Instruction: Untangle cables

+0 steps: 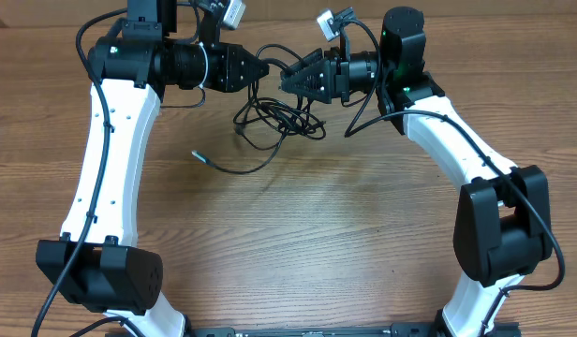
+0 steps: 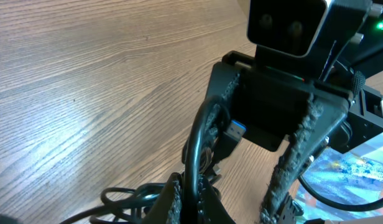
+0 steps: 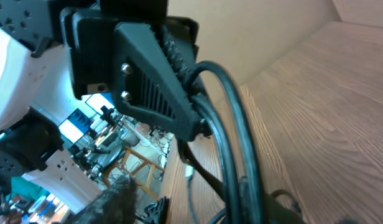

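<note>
The cables hang as a black tangle above the back middle of the table, with one loose plug end trailing to the left. My left gripper is shut on a black cable, which rises from between its jaws. My right gripper faces it tip to tip and stands open. Its rough fingers are spread wide, the same cable running along one finger beside a blue-tipped plug. In the right wrist view two strands arc down from the left gripper.
Both white arms reach in from the front corners of the wood table. Thicker arm wires hang close to the tangle at the back. The table's far edge runs just behind the grippers.
</note>
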Controlling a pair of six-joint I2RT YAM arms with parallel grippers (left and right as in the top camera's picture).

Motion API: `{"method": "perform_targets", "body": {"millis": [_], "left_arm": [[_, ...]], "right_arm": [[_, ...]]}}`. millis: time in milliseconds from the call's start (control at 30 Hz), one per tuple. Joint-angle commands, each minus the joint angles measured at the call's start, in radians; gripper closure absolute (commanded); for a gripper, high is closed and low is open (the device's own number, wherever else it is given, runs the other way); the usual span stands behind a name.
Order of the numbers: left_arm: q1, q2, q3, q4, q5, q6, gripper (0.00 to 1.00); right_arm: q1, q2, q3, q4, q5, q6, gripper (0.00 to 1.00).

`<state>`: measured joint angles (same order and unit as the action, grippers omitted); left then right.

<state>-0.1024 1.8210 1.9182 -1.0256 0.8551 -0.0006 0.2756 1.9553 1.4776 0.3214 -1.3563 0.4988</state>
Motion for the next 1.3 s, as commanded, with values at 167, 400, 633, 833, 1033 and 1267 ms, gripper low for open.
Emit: {"method": "perform_targets", "body": {"millis": [167, 400, 633, 833, 1033, 1267], "left_arm": [[0.010, -0.021, 0.014, -0.002, 0.002, -0.002, 0.96], [0.010, -0.021, 0.014, 0.009, -0.040, 0.001, 0.96], [0.010, -0.021, 0.014, -0.001, -0.080, 0.009, 0.96], [0.010, -0.021, 0.014, -0.048, -0.080, 0.085, 0.96], [0.003, -0.021, 0.014, -0.085, -0.077, 0.116, 0.96], [-0.030, -0.021, 0.014, -0.134, -0.081, 0.188, 0.96]], "right_arm": [[0.000, -0.001, -0.006, 0.006, 0.018, -0.003, 0.95], [0.004, 0.000, -0.006, -0.020, 0.017, -0.003, 0.96], [0.005, 0.000, -0.006, -0.032, 0.018, -0.003, 0.20], [-0.017, -0.001, -0.006, -0.031, 0.031, -0.003, 0.00], [-0.036, -0.001, -0.006, -0.002, 0.077, -0.040, 0.00], [-0.036, -0.001, -0.006, 0.051, 0.076, -0.133, 0.04]]}}
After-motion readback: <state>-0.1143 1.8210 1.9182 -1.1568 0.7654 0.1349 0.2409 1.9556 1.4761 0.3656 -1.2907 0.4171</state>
